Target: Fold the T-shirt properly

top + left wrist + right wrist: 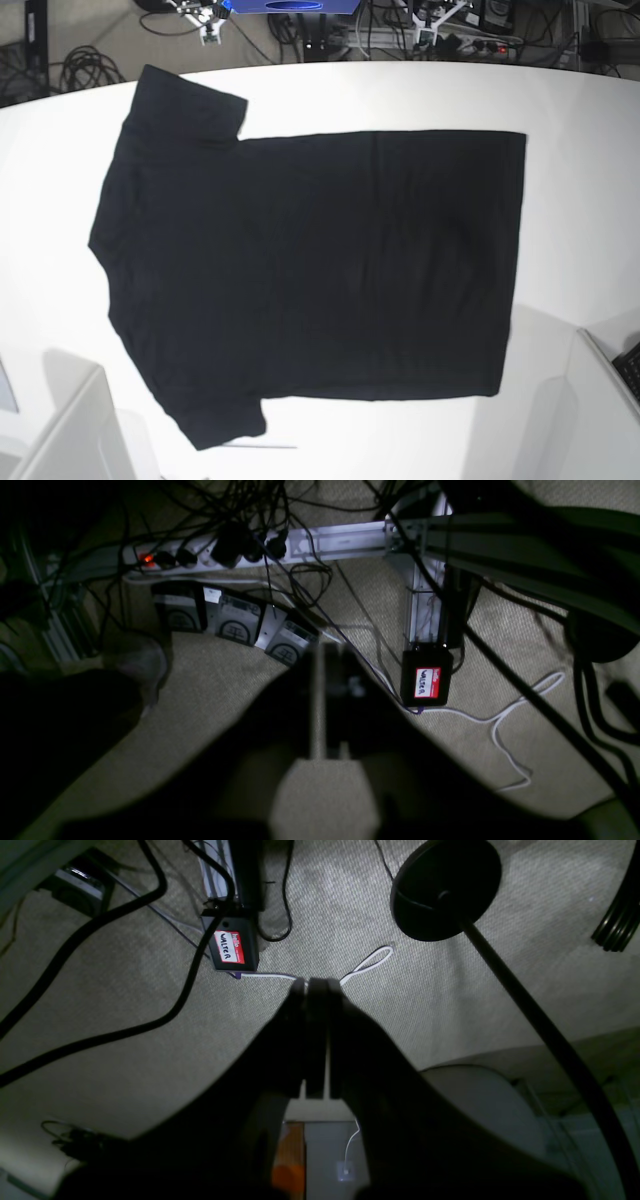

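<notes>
The black T-shirt (310,270) lies spread flat on the white table (570,100), plain side up. Its collar and sleeves point left and its hem is to the right. Both grippers' tips show at the top edge of the base view. Both wrist cameras look down at the carpeted floor, away from the shirt. My left gripper (330,647) has its dark fingers a narrow gap apart, with nothing between them. My right gripper (316,982) has its pads pressed together and holds nothing.
White panels stand at the table's bottom left (60,430) and bottom right (600,400) corners. On the floor are a power strip (215,555), a black box with a red label (232,947), a round black stand base (445,890) and several cables.
</notes>
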You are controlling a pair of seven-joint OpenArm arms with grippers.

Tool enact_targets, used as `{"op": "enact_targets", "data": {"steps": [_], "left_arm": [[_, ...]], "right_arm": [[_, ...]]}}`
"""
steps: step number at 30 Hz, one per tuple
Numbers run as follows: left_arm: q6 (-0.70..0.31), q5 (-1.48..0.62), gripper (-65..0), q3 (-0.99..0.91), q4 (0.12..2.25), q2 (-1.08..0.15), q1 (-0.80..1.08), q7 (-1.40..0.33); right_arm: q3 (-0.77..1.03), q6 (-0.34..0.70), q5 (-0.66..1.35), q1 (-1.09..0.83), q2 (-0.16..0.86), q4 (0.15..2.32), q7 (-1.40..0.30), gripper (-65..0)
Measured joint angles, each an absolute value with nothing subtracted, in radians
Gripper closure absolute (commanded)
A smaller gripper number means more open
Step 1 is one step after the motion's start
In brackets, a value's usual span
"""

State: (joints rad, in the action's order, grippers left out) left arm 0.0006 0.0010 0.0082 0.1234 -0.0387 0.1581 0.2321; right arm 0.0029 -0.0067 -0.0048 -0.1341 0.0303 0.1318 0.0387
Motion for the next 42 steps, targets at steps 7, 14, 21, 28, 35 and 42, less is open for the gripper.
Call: {"op": "enact_targets", "data": {"steps": [7,14,21,28,35,42], "left_arm": [[0.001,0.007,-22.9,0.008,0.123,-0.038,0.167,0.233],[0.001,0.008,0.0,0.01,0.12,-0.039,0.17,0.233],[0.001,0.014,0.0,0.019,0.232,-0.042,0.262,0.245],[-0.045,0.049,0.0,0.116,0.496,-0.095,0.479,0.235],[-0.049,0.049,0.0,0.044,0.773,-0.109,0.672,0.238],[-0.041,-0.054,0.0,0.041,1.082,-0.181,0.876,0.228]], "right_arm": [[0.0,-0.007,-0.009,-0.18,0.032,0.132,0.159,0.0],[0.0,-0.007,-0.009,-0.184,0.033,0.131,0.091,0.0],[0.001,-0.007,-0.005,-0.269,0.07,0.318,0.089,0.0],[0.002,-0.002,0.138,-0.461,0.097,0.554,0.072,0.0],[0.003,-0.009,0.308,-0.664,0.165,0.868,0.078,0.0],[0.166,-0.002,0.334,-0.847,0.147,1.133,0.038,0.0]]}}
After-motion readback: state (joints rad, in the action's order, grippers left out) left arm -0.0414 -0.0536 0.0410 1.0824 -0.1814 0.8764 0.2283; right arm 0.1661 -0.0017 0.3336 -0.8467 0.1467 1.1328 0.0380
